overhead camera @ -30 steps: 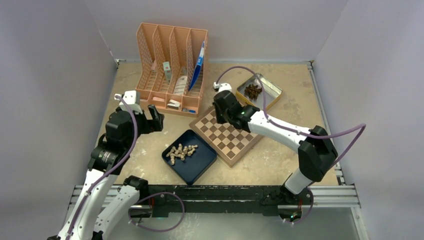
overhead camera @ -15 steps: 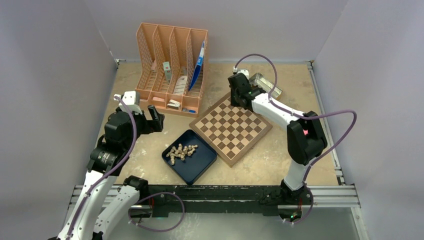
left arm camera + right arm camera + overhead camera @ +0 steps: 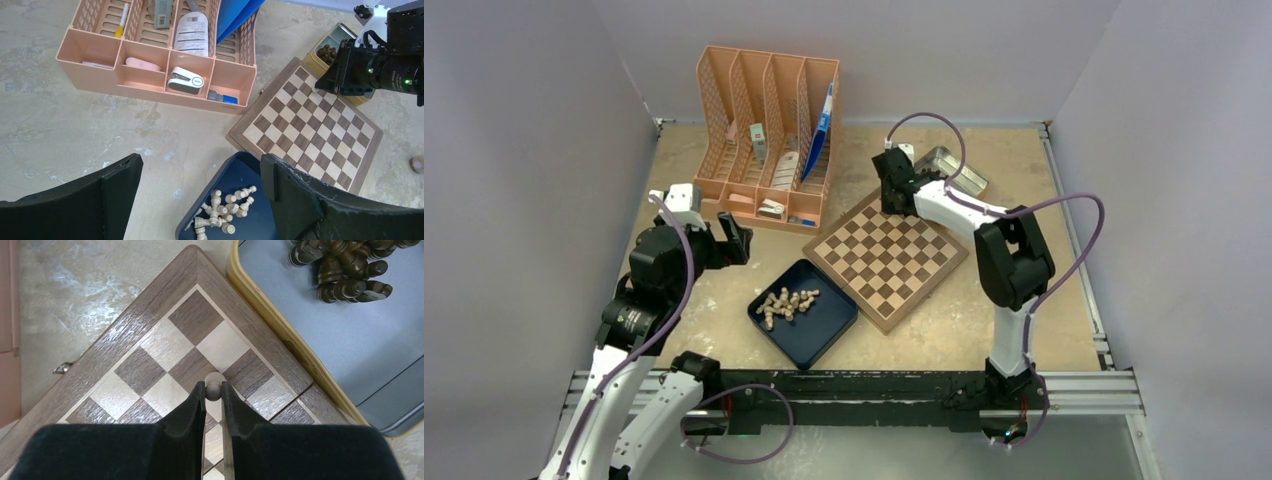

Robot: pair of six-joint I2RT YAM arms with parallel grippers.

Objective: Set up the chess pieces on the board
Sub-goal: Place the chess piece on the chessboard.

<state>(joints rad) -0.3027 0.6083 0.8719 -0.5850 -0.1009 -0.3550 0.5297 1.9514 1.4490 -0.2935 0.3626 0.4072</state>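
Right hand (image 3: 213, 395) clenched on a pale chess piece (image 3: 214, 383) — the board (image 3: 195, 316) corner just beneath it. Left hand (image 3: 200, 169) released, fingers wide — loose pieces (image 3: 222, 207) below it.

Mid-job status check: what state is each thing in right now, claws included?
left claw: open, holding nothing.
right claw: shut on held piece.
held piece: over the far corner squares of the board; contact unclear.
board: lying flat, visible squares bare.
blue tray: holds pale pieces.
pale pieces: loose, toppled in a heap.
tin: holds dark pieces, heaped.
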